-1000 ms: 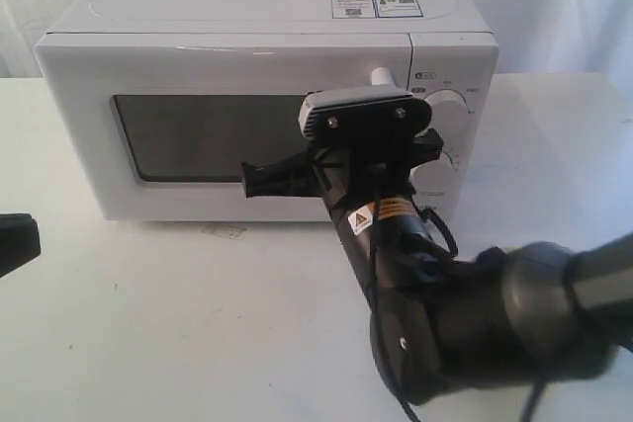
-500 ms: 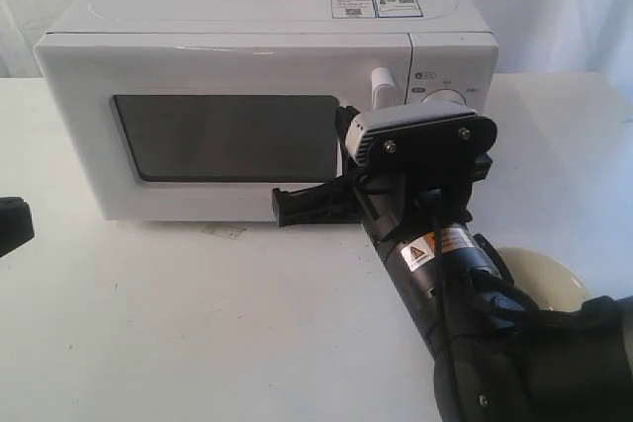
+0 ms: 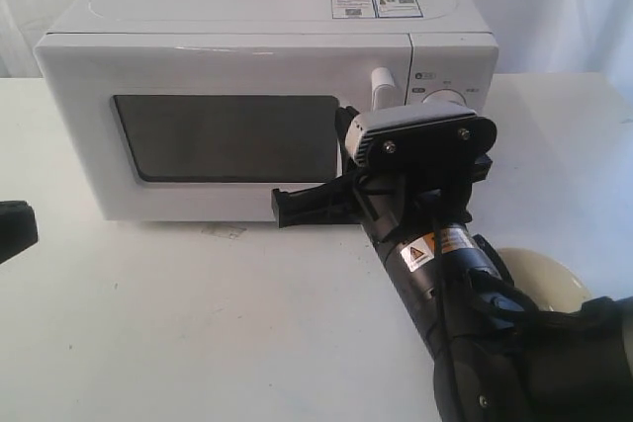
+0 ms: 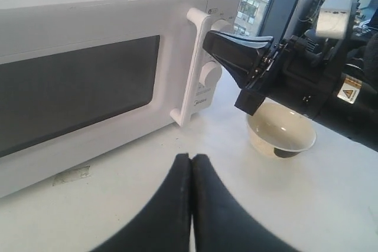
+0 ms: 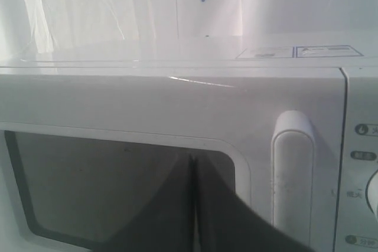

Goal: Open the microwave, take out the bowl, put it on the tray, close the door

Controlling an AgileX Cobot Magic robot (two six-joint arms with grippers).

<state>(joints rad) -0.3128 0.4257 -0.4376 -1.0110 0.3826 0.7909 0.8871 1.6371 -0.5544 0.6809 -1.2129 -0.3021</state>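
Note:
The white microwave [image 3: 247, 46] stands at the back with its door [image 3: 223, 126] closed; the door [image 5: 118, 104] and its dark window fill the right wrist view. My right gripper [image 3: 344, 127] is shut and empty, its tip just in front of the window's edge beside the vertical bar handle [image 3: 381, 86]. The same handle [image 5: 292, 175] stands close beside the tip of the right gripper [image 5: 192, 160]. The cream bowl [image 4: 280, 134] sits on the table in front of the dials, apart from both grippers, and my right arm partly hides the bowl [image 3: 544, 279]. My left gripper [image 4: 191, 157] is shut and empty, high over the table. No tray shows.
The white table [image 3: 198, 323] runs in front of the microwave. A small scuff mark [image 3: 226, 231] lies below the door. My right arm [image 3: 475, 343] takes up the lower right. Window panes and equipment show behind it [image 4: 331, 22].
One second ago my right arm was further left, hiding the bowl; it has shifted right toward the handle, uncovering the bowl. Nothing has moved in the last half second.

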